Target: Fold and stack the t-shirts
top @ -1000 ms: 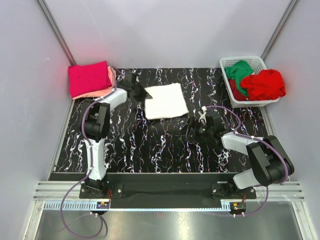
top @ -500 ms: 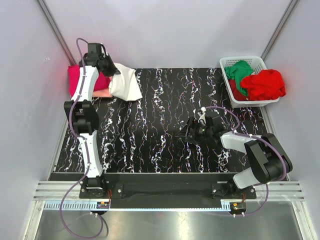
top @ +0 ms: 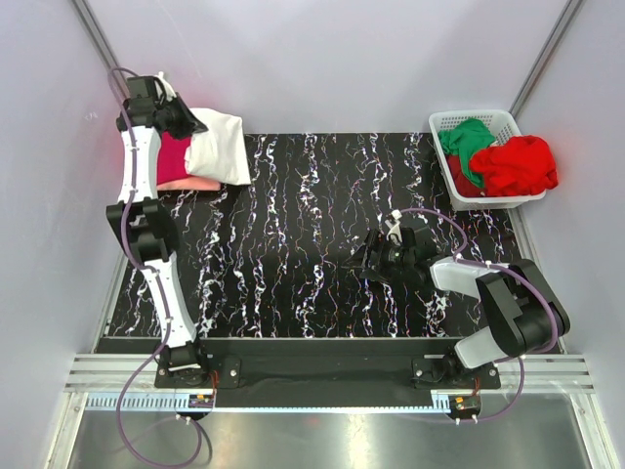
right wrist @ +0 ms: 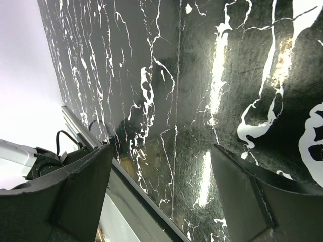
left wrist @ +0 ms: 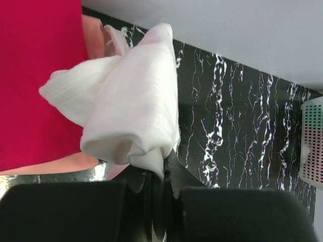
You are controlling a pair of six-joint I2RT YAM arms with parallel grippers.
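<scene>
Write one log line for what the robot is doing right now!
left gripper: shut on folded white t-shirt | near: magenta t-shirt | right gripper: open, empty

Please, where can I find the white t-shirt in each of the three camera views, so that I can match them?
Top external: the white t-shirt is at the upper left, next to the magenta t-shirt.
Left wrist: it fills the centre, bunched and gripped by the left pincer at the bottom.
Right wrist: it is not in it.
Shared landmark: the black marbled table shows in all three.
</scene>
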